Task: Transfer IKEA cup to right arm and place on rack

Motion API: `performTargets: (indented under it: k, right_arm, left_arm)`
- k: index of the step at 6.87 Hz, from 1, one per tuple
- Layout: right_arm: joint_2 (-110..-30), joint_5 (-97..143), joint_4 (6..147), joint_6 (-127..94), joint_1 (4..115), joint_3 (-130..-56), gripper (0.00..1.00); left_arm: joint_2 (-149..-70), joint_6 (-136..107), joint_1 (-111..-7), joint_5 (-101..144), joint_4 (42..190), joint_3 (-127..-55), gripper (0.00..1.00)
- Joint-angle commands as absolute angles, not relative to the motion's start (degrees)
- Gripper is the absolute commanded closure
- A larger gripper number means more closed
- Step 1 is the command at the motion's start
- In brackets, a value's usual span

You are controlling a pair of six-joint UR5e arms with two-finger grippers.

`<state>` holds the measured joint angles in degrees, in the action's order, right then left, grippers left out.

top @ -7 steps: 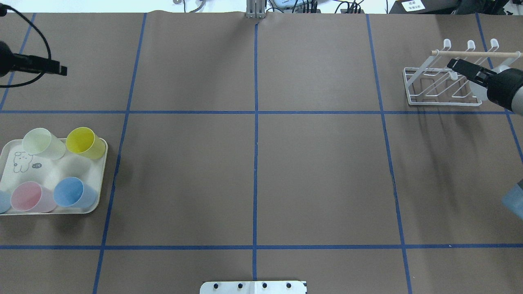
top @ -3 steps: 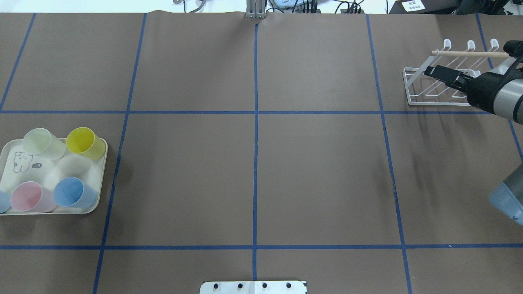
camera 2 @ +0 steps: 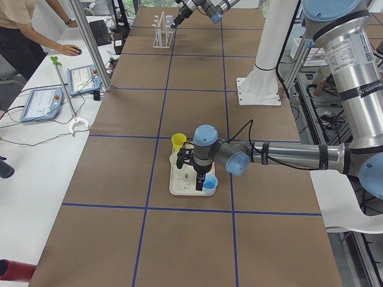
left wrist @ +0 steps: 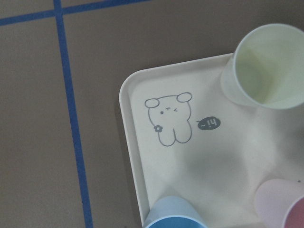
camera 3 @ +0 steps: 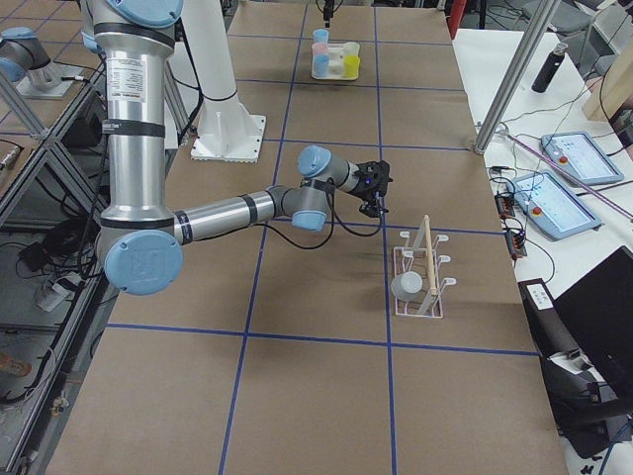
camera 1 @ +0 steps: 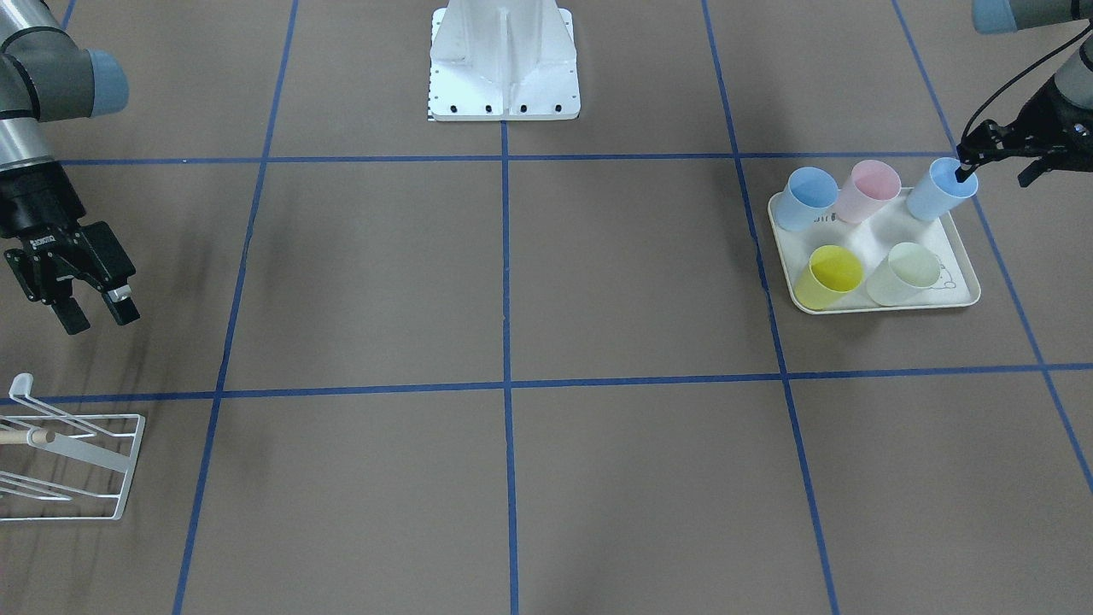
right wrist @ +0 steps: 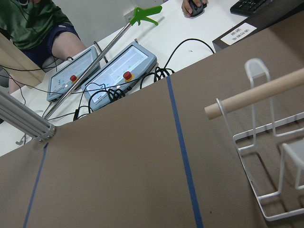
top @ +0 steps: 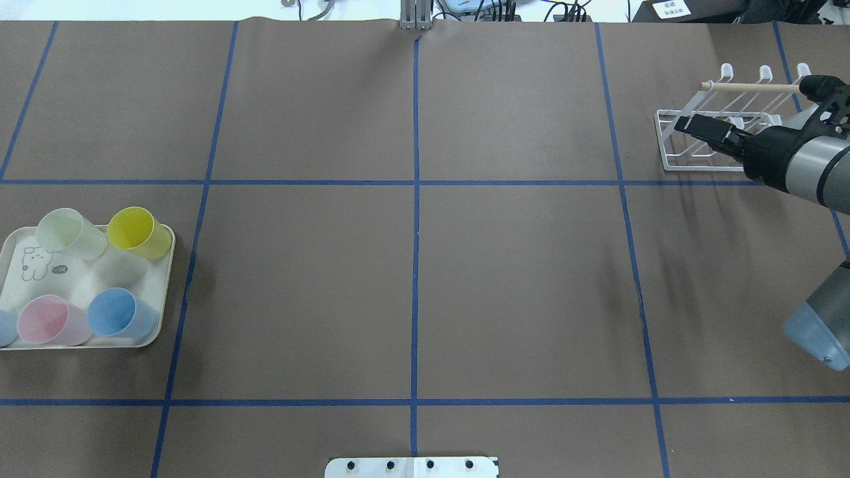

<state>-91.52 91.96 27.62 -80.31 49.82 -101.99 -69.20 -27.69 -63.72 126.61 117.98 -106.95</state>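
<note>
Left gripper [camera 1: 995, 169] hangs over the tray's robot-side outer corner, jaws apparently parted, with its fingertips still above the light blue cup [camera 1: 938, 195]; no closed grasp is visible. This cup stands mouth up on the cream rabbit-print tray [camera 1: 888, 308] at the table's left end. In the same row are a pink cup [camera 1: 869, 190] and a second blue cup [camera 1: 809, 199]. A yellow cup [camera 1: 827, 275] and a pale green cup [camera 1: 909, 272] fill the row farther from the robot. Well apart, at the right end, stands the white wire rack [top: 690, 143] with its wooden dowel [top: 750, 86]; the right side view shows a pale cup [camera 3: 406, 286] sitting on it. Right gripper [camera 1: 101, 318] hovers near the rack on its robot side, fingers spread, holding nothing.
</note>
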Motion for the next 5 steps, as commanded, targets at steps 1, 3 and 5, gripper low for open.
performTargets:
  k: [1,3,5]
  right_arm:
    - [-91.49,91.76,27.69,-80.42,49.57,-102.04,0.00]
    - [-91.49,91.67,27.69,-80.42,49.39,-102.13,0.00]
    - [-91.49,90.97,27.69,-80.42,48.87,-102.30,0.00]
  left_arm:
    - [-70.74,-27.69,-62.67,127.96,118.04,-101.98,0.03]
    - [-71.37,-28.12,-61.27,133.66,117.60,-101.25,0.03]
    - [-70.93,-28.04,-61.08,133.68,117.68,-100.73,0.23]
